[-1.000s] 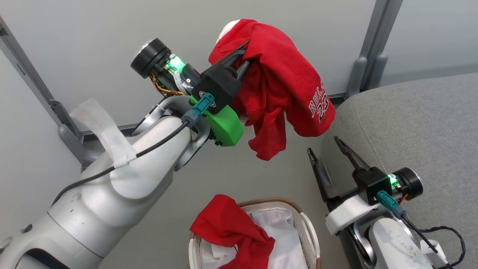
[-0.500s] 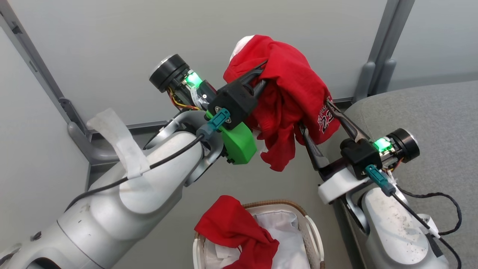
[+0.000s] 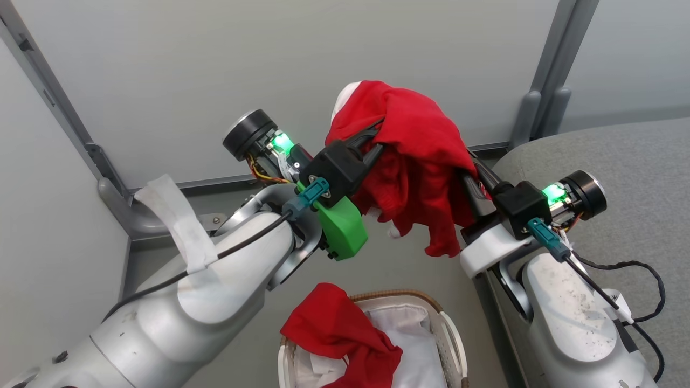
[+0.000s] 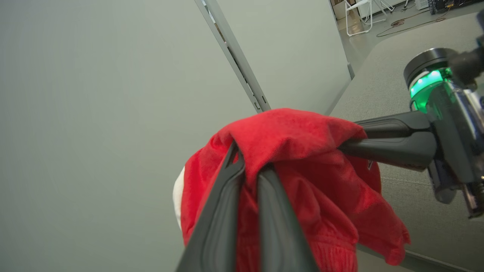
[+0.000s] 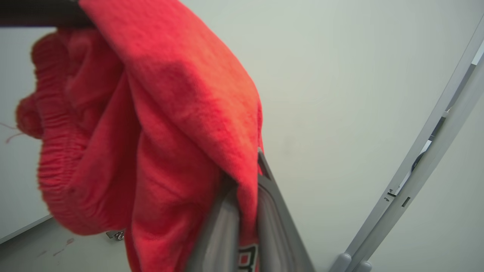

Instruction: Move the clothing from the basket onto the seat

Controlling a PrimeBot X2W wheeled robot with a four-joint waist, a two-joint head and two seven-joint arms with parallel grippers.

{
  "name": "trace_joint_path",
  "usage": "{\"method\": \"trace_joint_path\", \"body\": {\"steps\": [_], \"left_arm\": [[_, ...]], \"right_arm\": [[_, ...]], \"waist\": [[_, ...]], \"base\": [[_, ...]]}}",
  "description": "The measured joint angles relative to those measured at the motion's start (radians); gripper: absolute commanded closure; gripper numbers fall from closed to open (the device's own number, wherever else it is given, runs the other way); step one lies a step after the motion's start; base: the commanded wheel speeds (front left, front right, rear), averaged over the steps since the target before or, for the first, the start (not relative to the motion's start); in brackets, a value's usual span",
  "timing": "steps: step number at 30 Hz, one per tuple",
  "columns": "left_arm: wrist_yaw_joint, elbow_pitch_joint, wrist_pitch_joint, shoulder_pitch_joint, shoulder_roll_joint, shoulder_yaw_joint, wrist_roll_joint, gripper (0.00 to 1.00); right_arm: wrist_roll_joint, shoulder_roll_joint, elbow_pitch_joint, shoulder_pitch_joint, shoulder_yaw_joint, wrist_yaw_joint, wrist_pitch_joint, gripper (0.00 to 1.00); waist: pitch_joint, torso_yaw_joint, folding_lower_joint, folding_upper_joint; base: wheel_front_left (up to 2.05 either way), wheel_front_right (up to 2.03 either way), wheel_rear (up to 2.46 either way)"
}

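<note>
A red garment hangs in the air between my two arms, high above the basket. My left gripper is shut on its upper fold; the left wrist view shows cloth pinched between the fingers. My right gripper is shut on the garment's right edge, with red cloth caught between its fingers. A second red garment is draped over the basket's left rim onto the white liner. The grey seat lies to the right.
Pale wall panels with grey metal posts stand behind the arms. The grey floor lies between the wall, the basket and the seat's rounded corner. A black cable loops from my right forearm over the seat's edge.
My right gripper rose from beside the seat to the hanging garment's right side and shut on it. The garment's lettered flap is now gathered in.
</note>
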Motion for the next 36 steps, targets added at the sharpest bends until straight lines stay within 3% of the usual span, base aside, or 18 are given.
{"method": "trace_joint_path", "body": {"steps": [4, 5, 7, 8, 21, 29, 36], "left_arm": [[0.002, 0.018, -0.016, 0.025, -0.002, 0.004, -0.018, 1.0], [0.005, 0.02, -0.024, 0.031, -0.003, 0.006, -0.021, 0.9], [0.01, 0.028, -0.047, 0.049, -0.011, 0.013, -0.04, 0.46], [0.011, 0.033, -0.058, 0.06, -0.016, 0.017, -0.051, 0.0], [0.044, 0.152, -0.158, 0.277, -0.056, 0.102, -0.139, 0.0], [0.043, 0.134, -0.164, 0.418, -0.074, 0.209, -0.098, 0.0], [0.013, 0.129, -0.164, 0.51, -0.106, 0.297, -0.048, 0.0]], "right_arm": [[0.009, 0.0, 0.002, 0.0, -0.004, 0.0, 0.0, 1.0], [0.01, 0.0, 0.002, 0.0, -0.005, 0.0, 0.0, 1.0], [0.015, 0.0, 0.002, 0.0, -0.011, 0.0, 0.0, 1.0], [0.015, 0.0, 0.003, 0.0, -0.015, 0.0, 0.0, 1.0], [-0.009, 0.0, -0.005, -0.003, -0.099, 0.0, 0.0, 1.0], [-0.021, 0.0, -0.006, 0.007, -0.135, 0.0, 0.0, 1.0], [-0.027, 0.0, -0.007, 0.022, -0.156, 0.0, 0.0, 1.0]], "waist": [[0.003, -0.005, 0.0, 0.0], [0.004, -0.006, 0.0, 0.0], [0.006, -0.008, 0.0, 0.0], [0.007, -0.009, 0.0, 0.0], [0.026, -0.025, 0.0, 0.0], [0.04, -0.043, 0.0, 0.0], [0.05, -0.066, 0.0, 0.0]], "base": [[0.0, 0.0, 0.0], [0.0, 0.0, 0.0], [0.0, 0.0, 0.0], [0.0, 0.0, 0.0], [0.0, 0.0, 0.0], [0.0, 0.0, 0.0], [0.0, 0.0, 0.0]]}}
